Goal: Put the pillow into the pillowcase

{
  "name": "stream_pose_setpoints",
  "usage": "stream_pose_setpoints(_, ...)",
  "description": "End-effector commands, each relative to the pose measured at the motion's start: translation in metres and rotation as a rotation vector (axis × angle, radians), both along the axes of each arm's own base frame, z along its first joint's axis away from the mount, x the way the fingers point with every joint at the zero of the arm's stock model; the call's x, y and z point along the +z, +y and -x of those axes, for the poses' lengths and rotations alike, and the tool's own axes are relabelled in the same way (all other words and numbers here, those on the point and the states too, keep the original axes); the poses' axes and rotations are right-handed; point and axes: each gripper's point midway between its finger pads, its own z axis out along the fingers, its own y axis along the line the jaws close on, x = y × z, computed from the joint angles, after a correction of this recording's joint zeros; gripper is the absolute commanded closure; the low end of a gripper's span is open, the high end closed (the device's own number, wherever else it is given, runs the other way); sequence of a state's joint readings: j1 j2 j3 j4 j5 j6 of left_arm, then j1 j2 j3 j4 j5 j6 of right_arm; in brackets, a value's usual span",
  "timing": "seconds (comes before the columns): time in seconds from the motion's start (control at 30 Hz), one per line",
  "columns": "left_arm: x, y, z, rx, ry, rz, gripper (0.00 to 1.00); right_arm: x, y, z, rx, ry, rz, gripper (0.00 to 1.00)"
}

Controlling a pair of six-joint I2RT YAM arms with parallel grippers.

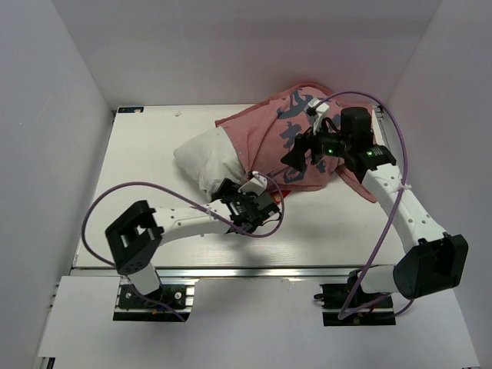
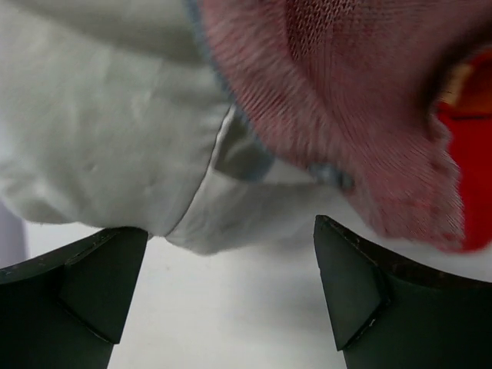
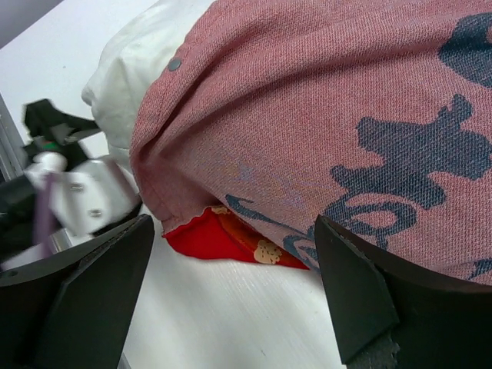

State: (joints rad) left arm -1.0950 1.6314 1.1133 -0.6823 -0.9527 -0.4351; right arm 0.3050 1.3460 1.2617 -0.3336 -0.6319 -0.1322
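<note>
White pillow (image 1: 202,158) partly in pinkish pillowcase (image 1: 263,132)

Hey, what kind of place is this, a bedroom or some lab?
Probably a robot lab test cell: a white table boxed in by plain white walls, left arm and right arm bolted at its near edge.

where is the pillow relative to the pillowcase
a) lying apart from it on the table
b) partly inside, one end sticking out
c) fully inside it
b: one end of the pillow pokes out of the pillowcase while the fabric covers the rest.
</note>
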Motion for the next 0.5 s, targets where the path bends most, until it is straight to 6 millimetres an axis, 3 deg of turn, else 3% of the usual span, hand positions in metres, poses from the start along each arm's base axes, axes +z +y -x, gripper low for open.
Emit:
stream_pose_setpoints(0.0,0.025,0.01,-0.031,0.095,-0.161,-0.089,0.02,0.019,-0.003,0.006,-0.004,-0.06,-0.035,0.11)
stream_pose_setpoints(0.07,0.02,0.016,-0.049,0.158,-0.16,-0.089,0.02,0.019,-0.005,0.008,-0.009,-0.063,-0.035,0.11)
stream_pose_setpoints(0.1,0.01,0.014,-0.055,0.167,-0.143,-0.1,0.07,0.018,-0.006,0.009,-0.009,-0.061,-0.034,0.11)
stream_pose_setpoints(0.17,0.014,0.01,-0.072,0.171,-0.132,-0.074,0.19,0.014,-0.008,0.012,-0.011,-0.057,-0.032,0.11)
stream_pose_setpoints(0.2,0.014,-0.003,-0.08,0.144,-0.13,-0.006,0.27,0.014,-0.009,0.013,-0.013,-0.057,-0.032,0.11)
stream_pose_setpoints(0.23,0.021,-0.005,-0.087,0.135,-0.134,0.029,0.5,0.013,-0.009,0.014,-0.014,-0.054,-0.031,0.1)
stream_pose_setpoints(0.3,0.029,-0.012,-0.096,0.104,-0.122,0.093,0.78,0.009,-0.011,0.017,-0.016,-0.048,-0.03,0.11)
stream_pose_setpoints(0.33,0.041,-0.016,-0.105,0.097,-0.111,0.163,1.0,0.007,-0.012,0.018,-0.016,-0.043,-0.029,0.11)
stream_pose_setpoints(0.4,0.056,-0.018,-0.109,0.096,-0.073,0.248,1.0,0.006,-0.014,0.02,-0.017,-0.047,-0.024,0.11)
stream_pose_setpoints(0.47,0.094,-0.033,-0.117,0.031,-0.019,0.509,1.0,0.003,-0.016,0.023,-0.02,-0.051,-0.017,0.11)
